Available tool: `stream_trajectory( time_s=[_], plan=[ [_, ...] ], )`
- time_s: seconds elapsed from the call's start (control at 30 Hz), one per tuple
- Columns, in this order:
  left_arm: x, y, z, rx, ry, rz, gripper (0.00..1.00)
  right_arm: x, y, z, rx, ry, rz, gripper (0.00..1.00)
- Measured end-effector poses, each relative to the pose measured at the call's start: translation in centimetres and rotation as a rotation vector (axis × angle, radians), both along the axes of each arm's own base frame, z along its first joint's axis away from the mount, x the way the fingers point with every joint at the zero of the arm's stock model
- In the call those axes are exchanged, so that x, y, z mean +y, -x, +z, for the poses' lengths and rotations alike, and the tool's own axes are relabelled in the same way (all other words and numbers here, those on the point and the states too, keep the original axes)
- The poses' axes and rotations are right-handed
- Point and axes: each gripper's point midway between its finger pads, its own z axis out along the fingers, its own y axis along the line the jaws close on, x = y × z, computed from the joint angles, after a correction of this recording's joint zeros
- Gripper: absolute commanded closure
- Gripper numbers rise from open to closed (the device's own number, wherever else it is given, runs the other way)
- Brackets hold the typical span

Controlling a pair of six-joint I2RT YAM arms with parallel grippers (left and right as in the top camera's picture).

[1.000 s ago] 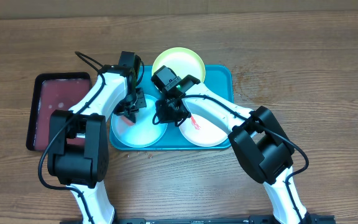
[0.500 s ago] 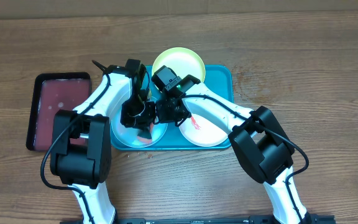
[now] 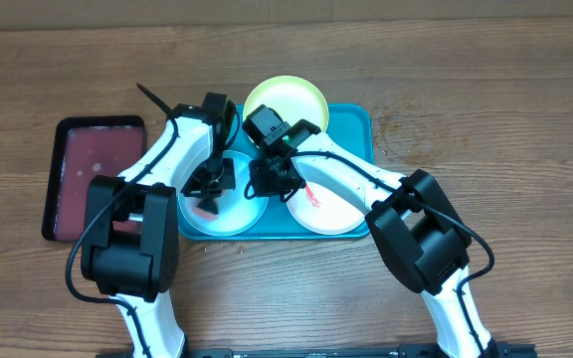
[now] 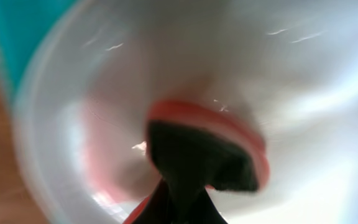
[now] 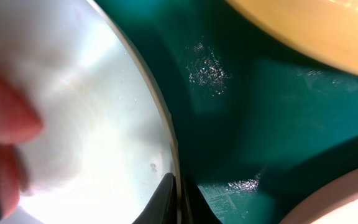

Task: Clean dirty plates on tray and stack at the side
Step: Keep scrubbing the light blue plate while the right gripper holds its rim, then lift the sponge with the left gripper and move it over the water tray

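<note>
On the teal tray lie three plates. The light blue plate is at the left, the yellow-green plate at the back, and the white plate with a red smear at the right. My left gripper is shut on a red sponge with a dark scouring side. The sponge is pressed into the light blue plate. My right gripper is shut on that plate's rim, at its right edge beside the white plate.
A smaller dark red tray with a black rim sits on the wooden table left of the teal tray. A few crumbs lie on the table just in front of the teal tray. Both arms crowd over the tray's left half.
The left gripper swept the sponge over the light blue plate, first toward the front right, then back to the left. The right gripper stayed on the rim.
</note>
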Motion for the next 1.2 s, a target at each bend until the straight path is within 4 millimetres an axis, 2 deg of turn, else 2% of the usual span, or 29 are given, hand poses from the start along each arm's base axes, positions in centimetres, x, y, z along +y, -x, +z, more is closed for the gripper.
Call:
stream_trajectory(
  time_s=[0.17, 0.27, 0.43, 0.63, 0.7, 0.77, 0.87, 0.93, 1.07, 1.2],
  plan=[
    [-5.4, -1.0, -0.1, -0.023, 0.315, -0.049, 0.96, -0.2, 0.0, 0.0, 0.001, 0.008, -0.002, 0.96],
    [-6.6, -0.3, 0.2, 0.013, 0.406, -0.087, 0.96, -0.6, -0.1, -0.1, 0.01, 0.01, -0.011, 0.96],
    [-6.0, 1.5, 0.2, 0.087, 0.383, -0.101, 0.96, -0.5, -0.2, -0.1, 0.007, 0.007, -0.01, 0.96],
    [-2.8, 3.0, 0.8, 0.16, 0.216, -0.054, 0.96, -0.1, 0.0, 0.0, 0.001, 0.001, 0.001, 0.96],
    [-1.0, 1.9, 2.3, 0.132, 0.12, -0.008, 0.96, -0.1, 0.0, 0.0, 0.002, -0.001, 0.002, 0.96],
    [0.1, 0.5, 4.0, 0.076, 0.062, 0.021, 0.96, -0.1, 0.0, 0.0, 0.002, -0.001, 0.002, 0.96],
    [0.9, -1.1, 6.8, -0.034, 0.029, 0.046, 0.96, -0.1, 0.0, 0.0, 0.002, -0.001, 0.002, 0.96],
    [1.1, -1.8, 9.4, -0.128, 0.03, 0.063, 0.96, -0.1, 0.0, 0.0, 0.002, -0.001, 0.002, 0.96],
    [1.8, -1.9, 14.9, -0.3, 0.048, 0.103, 0.96, -0.1, 0.0, 0.0, -0.001, -0.001, 0.011, 0.96],
    [3.4, -0.6, 19.3, -0.417, 0.057, 0.159, 0.96, 0.0, -0.1, 0.0, -0.005, -0.003, 0.017, 0.96]
  ],
)
